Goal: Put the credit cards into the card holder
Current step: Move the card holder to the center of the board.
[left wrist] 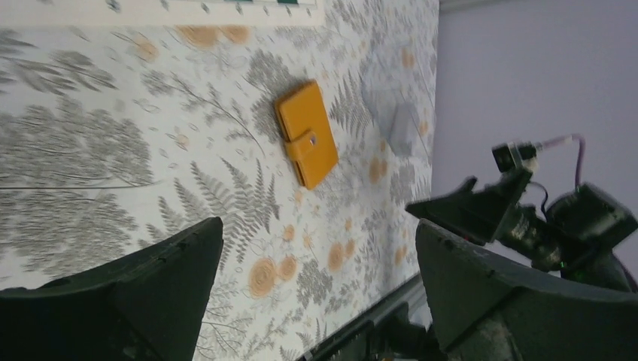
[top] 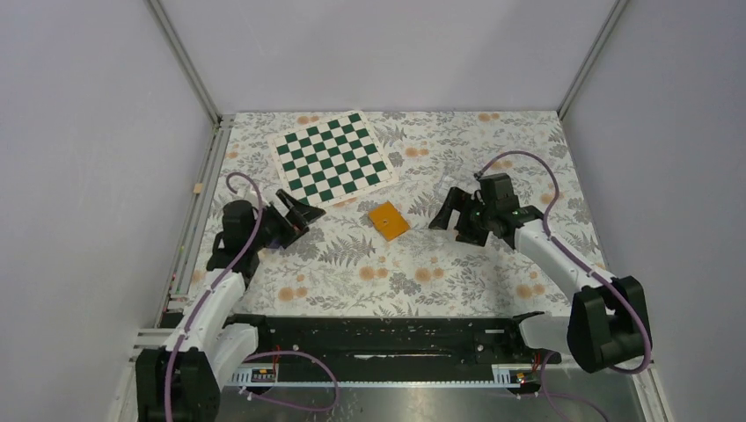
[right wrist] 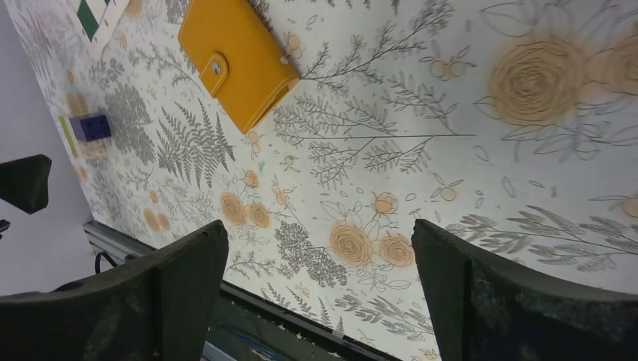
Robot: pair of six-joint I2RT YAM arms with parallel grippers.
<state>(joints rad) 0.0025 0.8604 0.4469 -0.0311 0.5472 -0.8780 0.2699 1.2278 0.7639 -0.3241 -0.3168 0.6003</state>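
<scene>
Grippers: left gripper and right gripper both spread wide, nothing between the fingers; confirmed in both wrist views. Positioned low on either side of the card holder, tips turned inward toward it. Judged a ready stance for a two-handed job, one side to steady and the other to work.

Card holder: orange, lying flat on the tablecloth between the two grippers, apart from both, near the closest corner of the chessboard. Folded shut, snap tab fastened and facing up. Judged to need opening before anything can go in; task judged at its very start.

Credit cards: not identifiable in any view. Pale see-through shape noted beyond the holder in the left wrist view; contents not legible.

Chessboard: green and white, flat, toward the far side, set at a slant.

Surface: white cloth printed with grey ferns and orange blooms, lying smooth; busy pattern liable to mask thin, flat items. Enclosure: plain pale lilac walls on three sides, metal posts at the far corners, rail along the left edge.
</scene>
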